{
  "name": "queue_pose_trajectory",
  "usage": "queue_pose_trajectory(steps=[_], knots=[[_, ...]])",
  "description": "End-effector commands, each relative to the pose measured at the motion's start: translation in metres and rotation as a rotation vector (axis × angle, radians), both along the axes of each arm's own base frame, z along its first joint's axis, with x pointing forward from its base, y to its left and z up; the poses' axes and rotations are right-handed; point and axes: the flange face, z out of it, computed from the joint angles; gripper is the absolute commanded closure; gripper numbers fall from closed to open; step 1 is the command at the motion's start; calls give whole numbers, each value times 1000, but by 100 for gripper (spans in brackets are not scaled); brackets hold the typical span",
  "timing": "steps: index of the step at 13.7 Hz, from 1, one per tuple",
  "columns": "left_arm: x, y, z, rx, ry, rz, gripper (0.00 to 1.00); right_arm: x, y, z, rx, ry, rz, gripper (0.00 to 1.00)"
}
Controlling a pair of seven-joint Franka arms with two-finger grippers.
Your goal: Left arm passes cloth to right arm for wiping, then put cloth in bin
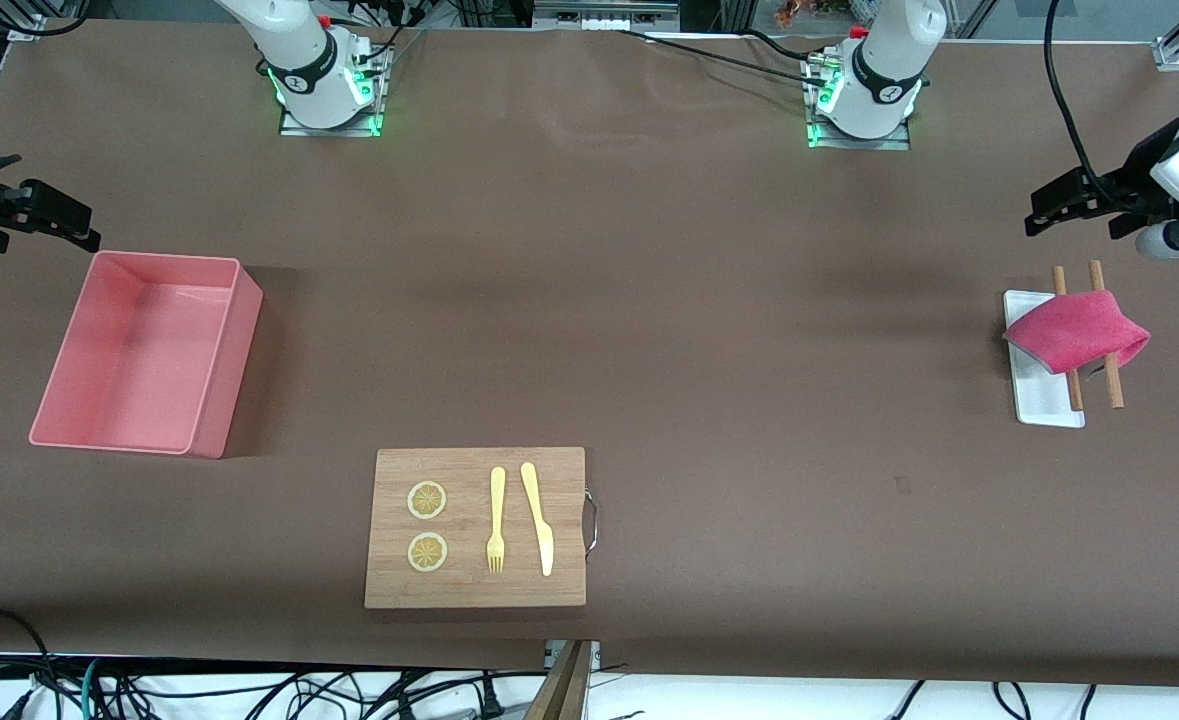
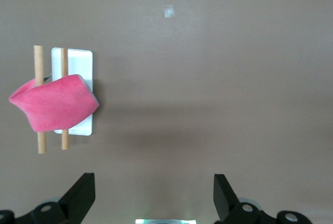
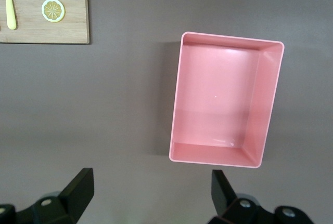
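Note:
The magenta cloth (image 1: 1077, 330) (image 2: 52, 103) hangs folded over two wooden sticks (image 1: 1114, 385) that lie across a small white tray (image 1: 1044, 400) at the left arm's end of the table. My left gripper (image 1: 1044, 212) (image 2: 154, 187) hovers open over bare table beside that tray and holds nothing. The pale pink bin (image 1: 229, 370) (image 3: 265, 104) stands empty at the right arm's end. Over bare table beside the bin, my right gripper (image 1: 49, 205) (image 3: 151, 185) is open too, with nothing between its fingers.
A wooden cutting board (image 1: 469, 590) (image 3: 41, 31) with a metal handle lies near the front edge, mid-table. On it are two lemon slices (image 1: 426, 500), a yellow fork (image 1: 496, 520) and a yellow knife (image 1: 539, 520). Brown table covering spreads between bin, board and tray.

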Motion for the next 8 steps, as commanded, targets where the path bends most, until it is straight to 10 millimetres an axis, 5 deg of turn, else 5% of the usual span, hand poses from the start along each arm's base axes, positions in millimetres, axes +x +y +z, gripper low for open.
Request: queue_pose_trajectory(steps=[1,2,8], knots=[[7,5,-2,30,19,-7,0,2,1,6,-2,-11,17,0],[13,9,-11,33,28,-2,0,2,1,6,-2,-11,17,0],[45,121,-92,68,113,-50,0,2,2,6,-2,-11,18,0]])
